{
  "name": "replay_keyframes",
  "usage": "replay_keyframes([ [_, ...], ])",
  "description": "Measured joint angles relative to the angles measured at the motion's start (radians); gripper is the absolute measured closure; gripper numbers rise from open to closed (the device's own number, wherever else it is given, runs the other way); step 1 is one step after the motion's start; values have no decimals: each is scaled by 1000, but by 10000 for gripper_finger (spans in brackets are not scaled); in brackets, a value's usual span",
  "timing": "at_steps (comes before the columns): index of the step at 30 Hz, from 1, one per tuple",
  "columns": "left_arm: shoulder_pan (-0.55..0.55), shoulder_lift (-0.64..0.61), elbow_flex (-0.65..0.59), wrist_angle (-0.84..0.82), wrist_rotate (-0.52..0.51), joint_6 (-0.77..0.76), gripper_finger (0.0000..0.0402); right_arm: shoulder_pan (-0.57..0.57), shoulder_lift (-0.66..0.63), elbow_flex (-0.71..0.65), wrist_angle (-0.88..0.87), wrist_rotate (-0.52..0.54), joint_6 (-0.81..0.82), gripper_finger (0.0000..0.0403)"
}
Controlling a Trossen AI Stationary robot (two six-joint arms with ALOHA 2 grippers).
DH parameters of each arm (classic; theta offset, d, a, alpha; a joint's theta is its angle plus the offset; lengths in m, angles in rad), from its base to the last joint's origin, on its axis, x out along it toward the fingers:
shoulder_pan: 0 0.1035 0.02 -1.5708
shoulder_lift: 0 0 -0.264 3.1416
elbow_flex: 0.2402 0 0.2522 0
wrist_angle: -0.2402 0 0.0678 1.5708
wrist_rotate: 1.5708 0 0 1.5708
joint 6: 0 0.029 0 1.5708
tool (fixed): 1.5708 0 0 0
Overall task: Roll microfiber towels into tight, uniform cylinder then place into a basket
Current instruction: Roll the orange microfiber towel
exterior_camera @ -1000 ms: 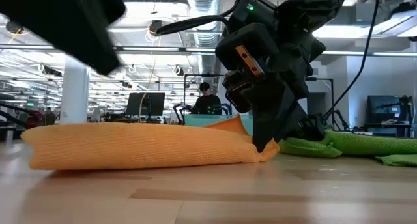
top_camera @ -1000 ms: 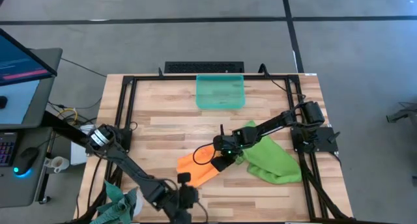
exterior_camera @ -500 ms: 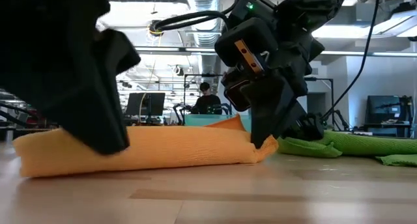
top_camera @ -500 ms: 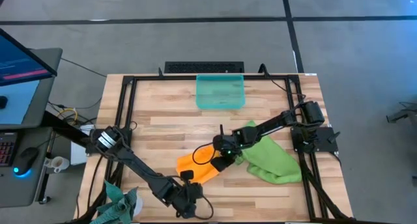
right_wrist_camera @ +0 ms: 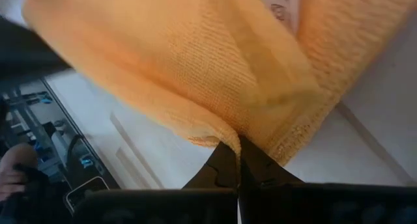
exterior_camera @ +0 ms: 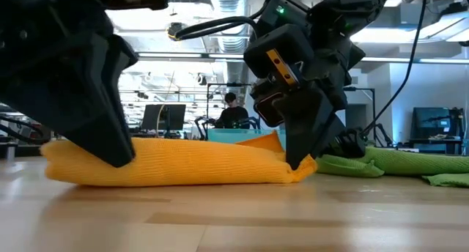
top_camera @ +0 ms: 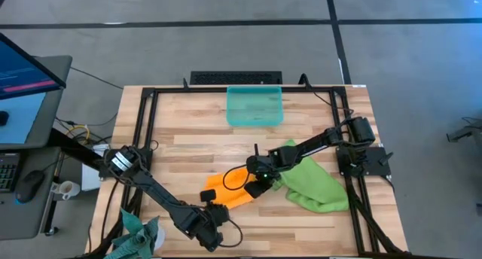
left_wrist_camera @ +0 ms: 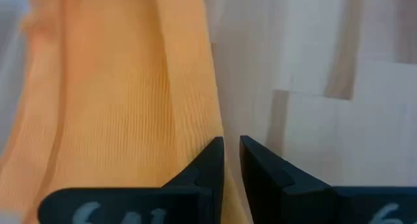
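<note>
the left gripper (top_camera: 212, 214) is at the near left end of the orange towel (top_camera: 230, 193) now, a moment ago it was hanging off by the table's front edge, and its fingers (left_wrist_camera: 210, 160) are nearly closed, a thin slit between them, right against the cloth's edge; whether any fabric is actually caught in there i cannot tell. the towel has bunched shorter since a second ago, its left end shoved in toward the other arm, so in the low view it reads as a fat low roll (exterior_camera: 176, 162) and not a flat sheet. that looks like the roll being tightened from both ends, though it is still loose and lumpy, nowhere near a uniform cylinder. move right: the right gripper (top_camera: 256, 185) hasn't budged, jaws clamped shut on the roll's right end, cloth pinched at the tips (right_wrist_camera: 233, 152). just beyond that gripper, on its far side from the roll, the lime green towel (top_camera: 312, 184) lies crumpled and unrolled, close to the orange one but not touching it. the basket (top_camera: 255, 106) waits well apart from both grippers, at the back of the table, nothing in it. the surface is a pale wooden table (top_camera: 188, 138) with a black frame; behind it an open workshop with monitors and a person (exterior_camera: 233, 111) seated far off.
</note>
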Motion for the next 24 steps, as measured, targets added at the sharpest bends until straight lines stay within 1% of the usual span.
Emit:
replay_keyframes([
  [6, 0, -4, 1, -19, -18, -13, 359, 0, 0, 0, -16, 2, -10, 397],
  [12, 19, -3, 1, -116, -94, -80, 359, 0, 0, 0, -33, 5, -33, 397],
  [16, 45, 6, 0, -175, -77, -116, 359, 0, 0, 0, -32, 3, -33, 397],
  [21, 80, 20, 0, -228, -70, -121, 359, 0, 0, 0, -39, -18, -53, 397],
  [24, 105, 24, -6, -236, -40, -121, 359, 7, 0, 0, -46, -21, -59, 397],
])
